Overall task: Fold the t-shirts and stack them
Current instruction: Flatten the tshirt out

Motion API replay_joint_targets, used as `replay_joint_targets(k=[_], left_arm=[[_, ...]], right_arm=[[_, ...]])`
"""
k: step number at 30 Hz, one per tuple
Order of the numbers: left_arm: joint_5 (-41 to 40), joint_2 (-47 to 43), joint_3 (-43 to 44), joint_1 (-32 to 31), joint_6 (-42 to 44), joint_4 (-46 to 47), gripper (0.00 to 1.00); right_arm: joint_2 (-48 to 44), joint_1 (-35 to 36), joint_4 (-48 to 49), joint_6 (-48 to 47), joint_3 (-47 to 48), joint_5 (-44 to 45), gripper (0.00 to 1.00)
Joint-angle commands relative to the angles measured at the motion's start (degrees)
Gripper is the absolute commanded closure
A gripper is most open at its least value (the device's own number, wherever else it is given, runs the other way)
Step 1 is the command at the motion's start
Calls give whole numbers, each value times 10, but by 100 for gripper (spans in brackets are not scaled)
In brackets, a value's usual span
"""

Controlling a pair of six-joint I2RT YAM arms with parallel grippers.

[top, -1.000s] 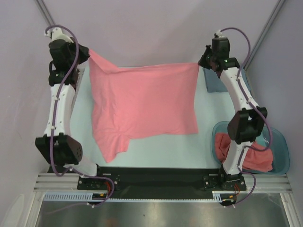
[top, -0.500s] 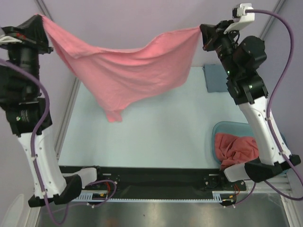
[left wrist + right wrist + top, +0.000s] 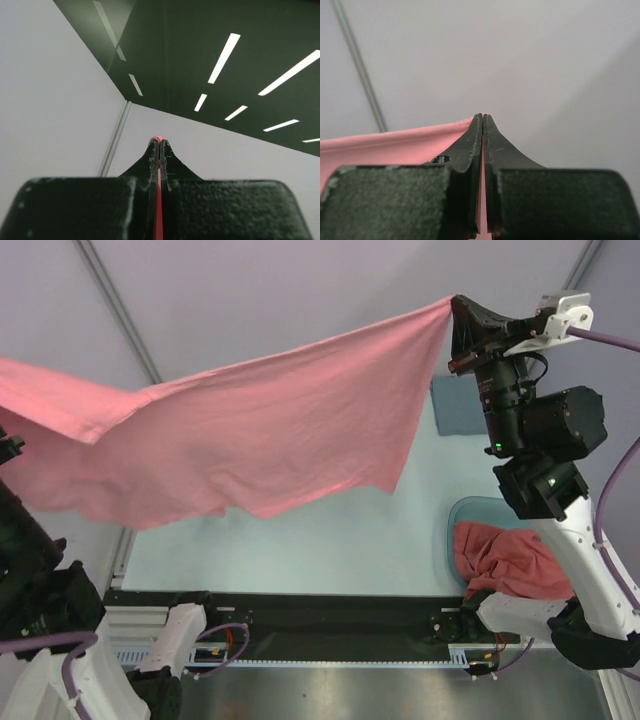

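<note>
A salmon-pink t-shirt (image 3: 260, 430) hangs spread in the air above the table, stretched between both arms. My right gripper (image 3: 456, 306) is shut on its upper right corner; in the right wrist view the pink fabric (image 3: 395, 147) runs off to the left of the shut right gripper (image 3: 482, 118). The shirt's left end runs off the frame's left edge, where my left gripper is out of the top view. In the left wrist view the left gripper (image 3: 159, 142) is shut on a thin pink strip of t-shirt (image 3: 158, 210). A second, crumpled t-shirt (image 3: 505, 562) lies in the tub.
A teal translucent tub (image 3: 446, 532) stands at the table's front right. A grey-blue cloth (image 3: 455, 412) lies at the back right, partly behind the right arm. The pale table (image 3: 330, 540) lies below the hanging shirt. Both wrist views face the grey walls, the left one also the ceiling.
Both arms have lifted the t-shirt off the table and pulled it taut, high and wide; the left gripper has gone out of the top view to the left.
</note>
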Motion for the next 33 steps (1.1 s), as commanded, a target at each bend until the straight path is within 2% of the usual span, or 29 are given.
replay_joint_targets(k=[1,2,5,8,11,12,13,15,18,19,20,25,31,33], left_arm=[[55,85,-76,4,-20,28,100],[88,98,-93,3,-23,37,100],[118,170,-159,-13,-28,91,100],[126,297,-156,-38,-2,85,100],[177,435,-149,-42,-15,100,100],[171,468,-146,-43,-18,111,99],[176,541,-139,-44,-23,120,100],[185,618,-105,-43,-35,106,99],[149,745,-34,-43,-56,72,100],[160,775,29,-36,-60,52,100],[159,831,56,-36,-59,35,100],[170,910,164,-32,-52,8,100],[183,960,219,-27,-58,27,100],[209,973,238,-26,-69,33,99]], right_arm=[[33,-14,58,-45,-32,93,100],[50,-24,46,-40,-32,92,100],[115,-73,36,-6,-44,84,100],[179,-119,58,41,-83,76,100],[265,-156,94,82,-124,48,100],[289,-162,104,87,-129,38,100],[341,-166,125,90,-135,35,100],[391,-186,148,103,-134,19,100],[501,-204,161,116,-88,15,100],[525,-207,157,113,-69,18,100],[571,-211,152,112,-52,23,100],[664,-227,120,103,56,18,100],[730,-242,75,108,144,-4,100],[746,-243,60,106,169,-6,100]])
